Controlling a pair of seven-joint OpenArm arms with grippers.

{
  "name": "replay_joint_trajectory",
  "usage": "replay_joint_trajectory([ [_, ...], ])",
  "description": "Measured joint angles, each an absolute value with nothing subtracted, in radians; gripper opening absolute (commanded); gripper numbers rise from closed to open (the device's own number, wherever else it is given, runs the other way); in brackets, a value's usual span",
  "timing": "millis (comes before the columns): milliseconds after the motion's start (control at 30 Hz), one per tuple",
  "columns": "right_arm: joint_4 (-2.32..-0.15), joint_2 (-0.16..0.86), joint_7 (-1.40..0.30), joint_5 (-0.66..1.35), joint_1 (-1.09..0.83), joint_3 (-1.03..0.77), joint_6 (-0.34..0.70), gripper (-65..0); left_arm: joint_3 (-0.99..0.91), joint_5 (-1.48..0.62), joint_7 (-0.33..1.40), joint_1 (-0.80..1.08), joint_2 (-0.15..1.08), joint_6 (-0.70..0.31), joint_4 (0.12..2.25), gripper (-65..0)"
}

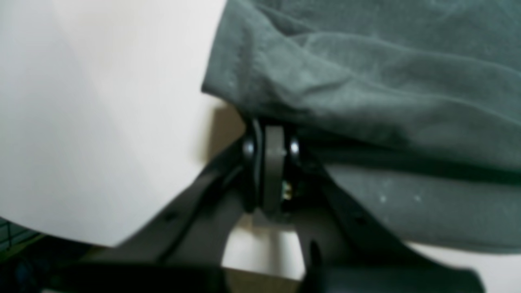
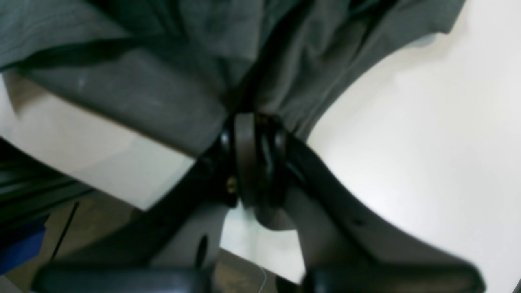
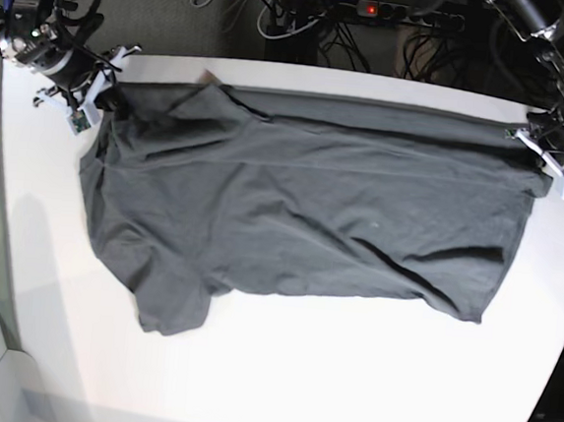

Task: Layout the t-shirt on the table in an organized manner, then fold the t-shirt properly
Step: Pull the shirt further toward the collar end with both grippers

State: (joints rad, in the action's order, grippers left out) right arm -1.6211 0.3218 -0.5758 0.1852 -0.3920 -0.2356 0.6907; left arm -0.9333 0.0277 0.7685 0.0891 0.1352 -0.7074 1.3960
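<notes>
In the left wrist view the left claw [image 1: 272,140] is clamping the shirt [image 1: 366,81] edge over the bench [image 1: 101,122], in the right wrist view the right claw [image 2: 254,130] is pinching bunched cloth, and in the base view the shirt is lying spread across the bench's far half.

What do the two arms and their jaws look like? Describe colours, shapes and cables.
Left gripper: black forked frame, jaws with a grey-brown curved pad and round black caps. Right gripper matches, with a small brass fitting. In the base view both wrists carry white brackets and black bodies, with dark cables behind.
</notes>
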Motion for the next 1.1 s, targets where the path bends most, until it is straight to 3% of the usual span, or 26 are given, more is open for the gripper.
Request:
replay_joint_trajectory([
  [600, -1.625, 0.318, -0.5, 0.196, -0.456, -0.238, 0.687, -65.0, -0.933, 0.044, 0.796, 0.135, 0.15, -0.707, 1.438, -64.6],
  [867, -1.622, 0.274, -0.516, 0.204, -0.466, -0.334, 0.711, -65.0, -0.934, 0.047, 0.796, 0.132, 0.147, -0.707, 1.443, -64.6],
  [1100, -1.623, 0.274, -0.523, 0.203, -0.463, -0.335, 0.714, -51.4, -0.934, 0.05, 0.801, 0.13, 0.149, -0.708, 1.443, -64.5],
])
